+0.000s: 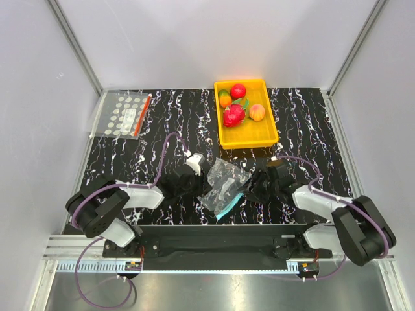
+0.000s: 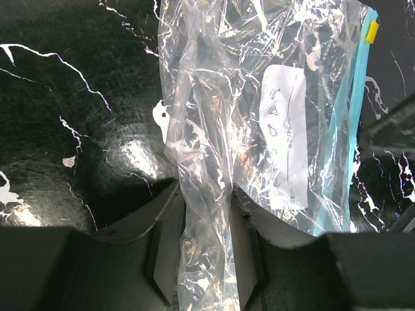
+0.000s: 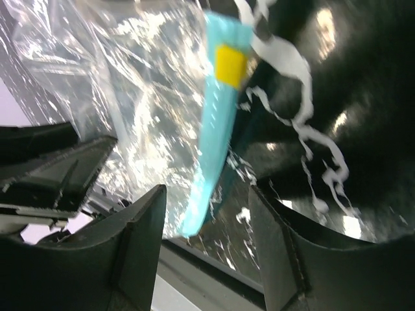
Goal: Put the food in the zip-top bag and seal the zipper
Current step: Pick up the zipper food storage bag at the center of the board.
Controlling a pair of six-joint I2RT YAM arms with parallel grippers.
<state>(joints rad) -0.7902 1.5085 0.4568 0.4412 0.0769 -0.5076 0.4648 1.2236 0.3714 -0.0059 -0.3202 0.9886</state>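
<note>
The clear zip-top bag (image 1: 224, 183) lies crumpled on the black mat between my two grippers. Its pale blue zipper (image 1: 228, 208) runs along the near edge. My left gripper (image 1: 200, 186) is closing on a fold of the bag (image 2: 207, 129), with plastic between its fingers (image 2: 165, 246). The zipper (image 2: 343, 129) and its yellow slider (image 2: 371, 31) show at the right of that view. My right gripper (image 1: 250, 188) is open; the zipper's end (image 3: 217, 129) hangs between its jaws (image 3: 207, 194), untouched, slider (image 3: 230, 65) above. The red apple (image 1: 238, 91), orange-and-green fruit (image 1: 225, 98) and peach (image 1: 257, 112) lie in the yellow tray (image 1: 267, 137).
A further red fruit (image 1: 233, 115) lies in the tray. A flat clear bag with white dots and a red strip (image 1: 126, 113) lies at the far left of the mat. White walls with metal frame posts enclose the table.
</note>
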